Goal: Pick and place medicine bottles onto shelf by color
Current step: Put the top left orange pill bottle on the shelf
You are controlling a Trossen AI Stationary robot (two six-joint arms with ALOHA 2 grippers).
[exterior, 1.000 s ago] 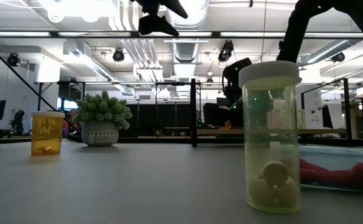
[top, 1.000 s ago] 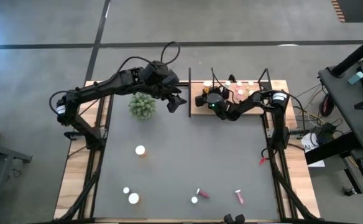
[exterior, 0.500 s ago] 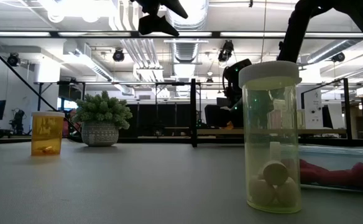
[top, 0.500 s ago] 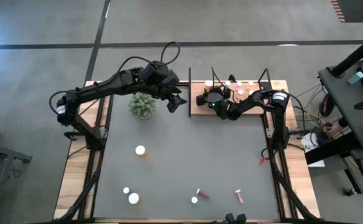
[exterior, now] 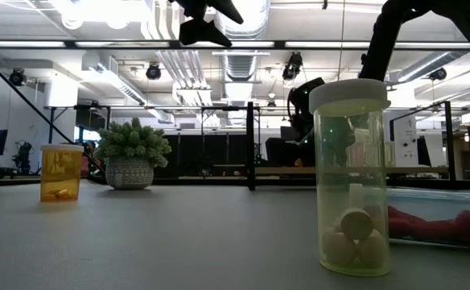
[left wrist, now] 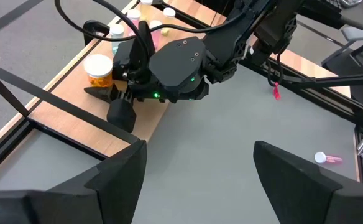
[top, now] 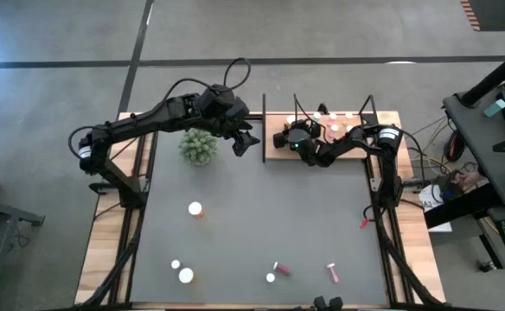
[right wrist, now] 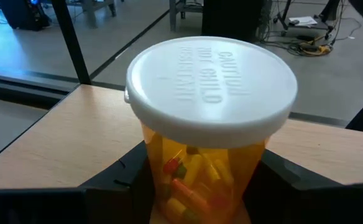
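Observation:
An orange medicine bottle (right wrist: 206, 162) with a white cap (right wrist: 211, 87) stands upright over the left end of the wooden shelf (left wrist: 63, 118), and my right gripper (top: 285, 138) is shut on it. Several small bottles (left wrist: 135, 18) stand farther along the shelf (top: 274, 154). My left gripper (left wrist: 197, 168) hangs open in the air above the table, just left of the shelf's end (top: 246, 142), with nothing between its fingers. My right gripper pinches the orange bottle's body (right wrist: 169, 168) just under the cap, one finger (right wrist: 116, 180) on each of two opposite sides. The fingers come nearly level from the table's right. The bottle is upright (left wrist: 99, 70); whether its bottom rests on the shelf, I cannot tell.
A green plant ball in a pot (top: 199, 146) stands near my left arm. Loose on the table are an orange bottle (top: 195, 209), white-capped ones (top: 186, 276), pink-red ones (top: 276, 271) (top: 332, 272) and a yellow-green one (exterior: 352, 173). Black rods (top: 264, 130) edge the shelf.

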